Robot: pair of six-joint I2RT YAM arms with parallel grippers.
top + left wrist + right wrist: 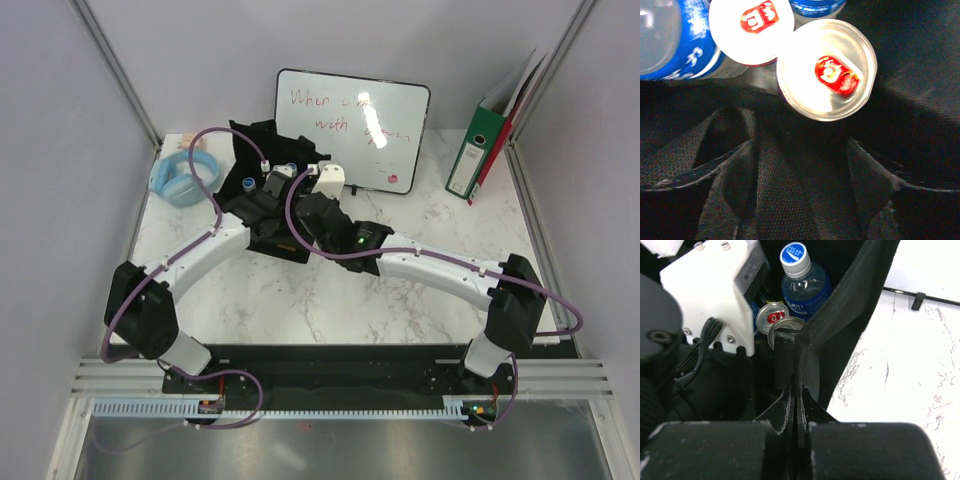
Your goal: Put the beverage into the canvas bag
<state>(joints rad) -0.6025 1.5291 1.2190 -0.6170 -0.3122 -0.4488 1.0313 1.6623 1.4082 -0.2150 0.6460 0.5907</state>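
The black canvas bag (252, 142) stands open at the back left of the marble table. Inside it are two silver cans with red tabs (827, 70) (751, 30) and blue-labelled bottles (677, 42). The right wrist view shows a blue-capped bottle (799, 275) and the cans (772, 317) in the bag. My left gripper (799, 145) is down inside the bag (920, 65), just short of the cans, open and empty. My right gripper (796, 390) is shut on the bag's fabric rim (860, 280) and holds it. In the top view both grippers (262, 192) (312, 205) meet at the bag.
A whiteboard (350, 125) with red writing leans at the back. A green binder (478, 150) stands at the back right. A light blue ring (180, 180) lies left of the bag. The left arm's white camera mount (705, 285) sits close beside my right gripper.
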